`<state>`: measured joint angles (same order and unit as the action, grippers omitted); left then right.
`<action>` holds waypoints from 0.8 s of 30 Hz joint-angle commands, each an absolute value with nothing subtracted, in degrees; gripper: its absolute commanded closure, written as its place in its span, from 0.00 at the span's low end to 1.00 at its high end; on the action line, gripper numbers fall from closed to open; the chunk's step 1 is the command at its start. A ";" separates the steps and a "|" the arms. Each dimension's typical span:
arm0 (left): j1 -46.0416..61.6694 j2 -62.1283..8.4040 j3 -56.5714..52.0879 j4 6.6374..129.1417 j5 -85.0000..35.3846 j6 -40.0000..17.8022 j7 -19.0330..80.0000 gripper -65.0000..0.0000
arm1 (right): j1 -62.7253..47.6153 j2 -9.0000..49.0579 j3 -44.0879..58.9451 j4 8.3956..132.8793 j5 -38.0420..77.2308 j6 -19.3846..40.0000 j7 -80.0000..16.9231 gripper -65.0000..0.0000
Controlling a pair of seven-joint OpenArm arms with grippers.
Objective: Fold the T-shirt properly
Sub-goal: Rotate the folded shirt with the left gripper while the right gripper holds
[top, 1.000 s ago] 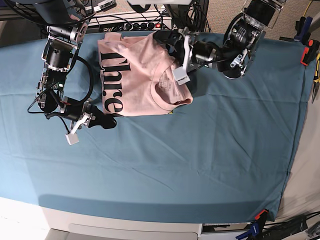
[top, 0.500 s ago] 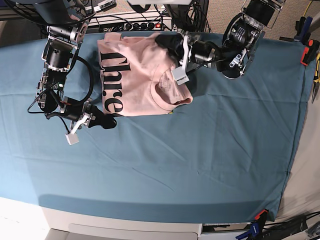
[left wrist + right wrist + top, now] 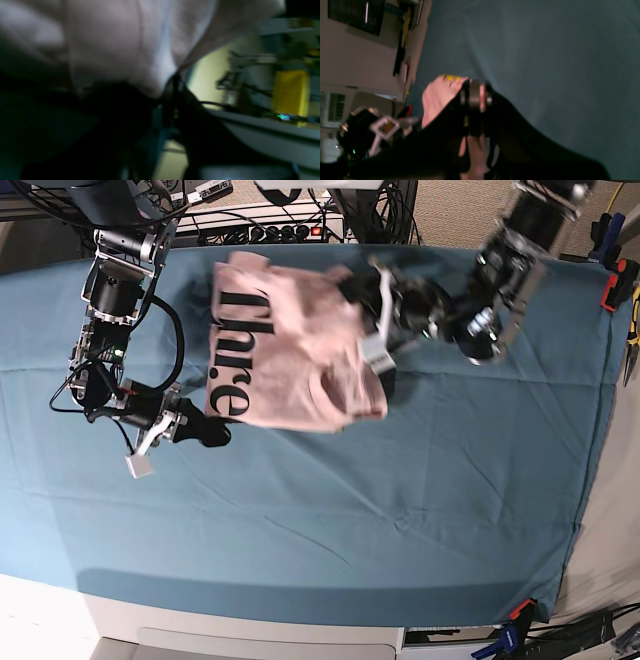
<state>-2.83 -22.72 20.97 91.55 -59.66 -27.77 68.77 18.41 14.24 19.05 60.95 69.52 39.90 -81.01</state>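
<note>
T-shirt pinched by left gripper and right gripper

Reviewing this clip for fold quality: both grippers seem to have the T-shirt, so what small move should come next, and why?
Probably carry the gripped edges together across the teal cloth to lay the fold flat. The left gripper is shut on the T-shirt at its far edge, the right gripper on its near corner, and the fabric looks lifted and bunched near the collar.

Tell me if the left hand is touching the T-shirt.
Touching. The left wrist view shows the left hand pinching pink T-shirt fabric at its tips; the base view agrees.
</note>
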 commanded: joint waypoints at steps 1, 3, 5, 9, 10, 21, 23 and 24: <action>-4.36 -23.73 20.75 92.53 -59.61 -26.89 68.18 1.00 | 19.66 15.09 19.18 62.74 71.55 40.00 -80.00 1.00; -6.13 -24.95 20.75 92.53 -58.52 -26.55 67.85 1.00 | 19.00 15.09 19.18 64.07 71.55 40.00 -80.00 1.00; -7.77 -25.96 20.75 92.53 -57.32 -26.28 67.59 1.00 | 17.56 15.07 19.18 65.80 71.55 40.00 -80.00 1.00; -11.11 -27.55 20.75 92.53 -55.59 -25.45 66.74 1.00 | 12.97 15.07 19.18 68.77 71.57 40.00 -80.00 1.00; -11.92 -27.86 20.75 92.53 -55.37 -25.41 66.54 1.00 | 11.64 15.07 19.18 69.45 71.59 40.00 -80.00 1.00; -18.57 -28.40 20.93 92.47 -53.43 -24.99 63.64 1.00 | -2.42 12.64 19.18 80.31 73.73 40.00 -80.00 1.00; -19.31 -28.38 20.93 92.47 -52.62 -24.84 62.92 1.00 | -4.84 11.03 19.18 82.70 73.73 40.00 -80.00 1.00; -19.68 -28.38 20.93 92.44 -52.40 -24.77 62.65 1.00 | -5.98 10.17 19.18 83.79 73.73 40.00 -80.00 1.00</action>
